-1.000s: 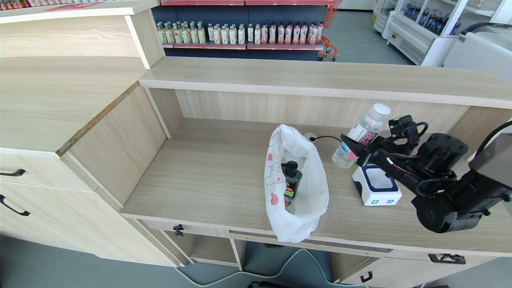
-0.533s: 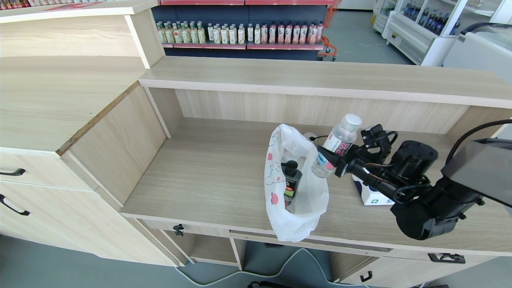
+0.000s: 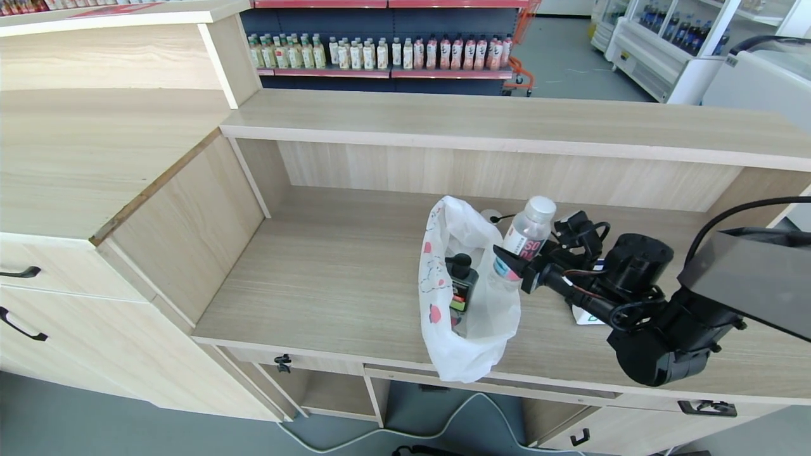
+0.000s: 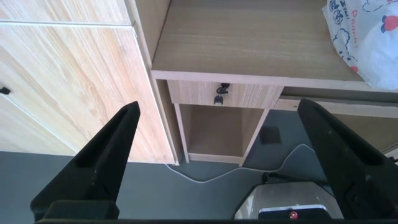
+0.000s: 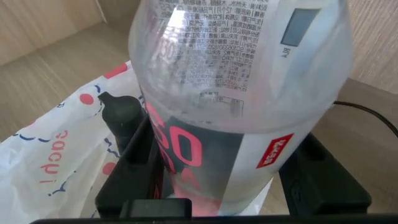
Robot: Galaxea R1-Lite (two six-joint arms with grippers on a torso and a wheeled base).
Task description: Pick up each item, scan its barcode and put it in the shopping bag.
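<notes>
— Gripping anything with the right gripper?
— Clamping both fingers on the lower body of the clear water bottle, over the lower part of its red-and-white label. Holding it tilted, with the white cap pointing up and away.
— Hanging where, exactly?
— Hovering at the right-hand rim of the white shopping bag. Touching the plastic or sitting just above it: not being able to tell which.
— And finding the bag where?
— Standing open on the wooden counter, near the front edge.
— Holding something inside already?
— Holding a dark pump bottle, standing upright toward the bag's left side.
— Seeing anything behind the arm?
— Making out a corner of the white scanner, lying on the counter to the right of the bag, mostly hidden by the arm. Also seeing a thin black cable trailing over the wood behind the water bottle.
— Doing what with the left gripper?
— Hanging with fingers spread wide apart, gripping nothing. Sitting well above the counter top, in front of the counter's front edge, over the grey floor, with part of the bag showing off to one side.
</notes>
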